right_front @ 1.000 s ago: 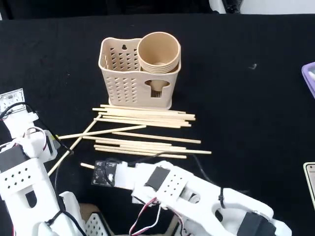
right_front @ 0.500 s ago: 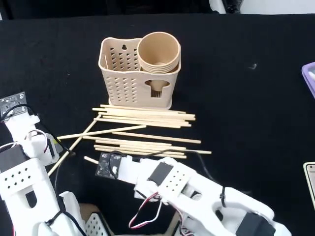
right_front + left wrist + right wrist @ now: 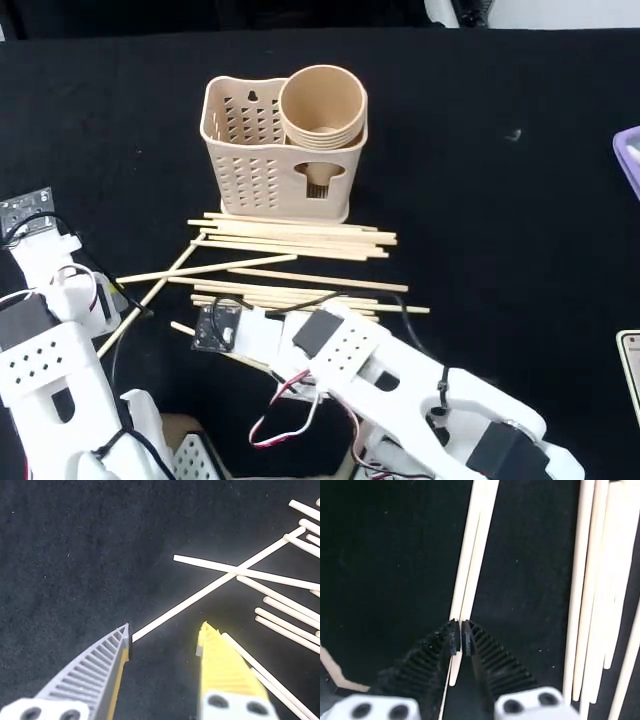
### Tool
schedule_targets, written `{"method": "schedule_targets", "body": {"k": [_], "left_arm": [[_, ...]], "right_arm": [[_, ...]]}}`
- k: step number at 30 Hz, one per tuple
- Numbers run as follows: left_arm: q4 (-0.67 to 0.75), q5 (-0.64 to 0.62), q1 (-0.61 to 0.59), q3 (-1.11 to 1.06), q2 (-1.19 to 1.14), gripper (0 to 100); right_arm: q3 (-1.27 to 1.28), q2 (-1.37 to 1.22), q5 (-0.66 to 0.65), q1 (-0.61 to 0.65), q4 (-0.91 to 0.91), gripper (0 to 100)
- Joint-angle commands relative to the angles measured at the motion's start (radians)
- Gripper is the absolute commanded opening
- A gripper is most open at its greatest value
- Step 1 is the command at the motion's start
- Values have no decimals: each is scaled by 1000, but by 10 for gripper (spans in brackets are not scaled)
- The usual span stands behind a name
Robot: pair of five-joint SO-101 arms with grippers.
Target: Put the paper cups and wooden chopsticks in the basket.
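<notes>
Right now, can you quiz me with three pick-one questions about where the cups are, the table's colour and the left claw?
1. Where are the cups?
A. on a shelf
B. in the basket
C. in a drawer

2. What colour is the table?
A. black
B. white
C. green

3. How is the left claw?
A. shut tight
B. holding a cup
C. open

Answers:
1 B: the cups sit stacked in one side of the basket.
2 A: the table is black all over.
3 C: there is a wide gap between its two tips.
</notes>
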State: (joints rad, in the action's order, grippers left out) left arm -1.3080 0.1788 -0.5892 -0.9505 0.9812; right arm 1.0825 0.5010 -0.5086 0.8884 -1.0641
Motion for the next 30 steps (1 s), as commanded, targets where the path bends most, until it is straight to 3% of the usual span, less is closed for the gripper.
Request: {"method": "schedule_targets", "body": {"k": [1, 3, 10, 20, 23, 27, 30], "left_arm": [[-6, -3, -10, 59, 11, 224], [-6, -3, -10, 59, 11, 224], [-6, -3, -8, 59, 11, 224], [-9, -3, -10, 61, 11, 224], [-9, -3, -10, 61, 11, 224], [-9, -3, -10, 61, 11, 224], [-9, -3, -10, 61, 11, 223]], "right_arm": [[-38, 48, 32, -9, -8, 140], [-31, 48, 84, 15, 18, 205], [22, 13, 189, 92, 124, 195], [-84, -249, 192, 92, 144, 221], [-102, -285, 189, 97, 135, 164], [-105, -292, 195, 92, 135, 4], [-104, -291, 195, 89, 112, 10]]}}
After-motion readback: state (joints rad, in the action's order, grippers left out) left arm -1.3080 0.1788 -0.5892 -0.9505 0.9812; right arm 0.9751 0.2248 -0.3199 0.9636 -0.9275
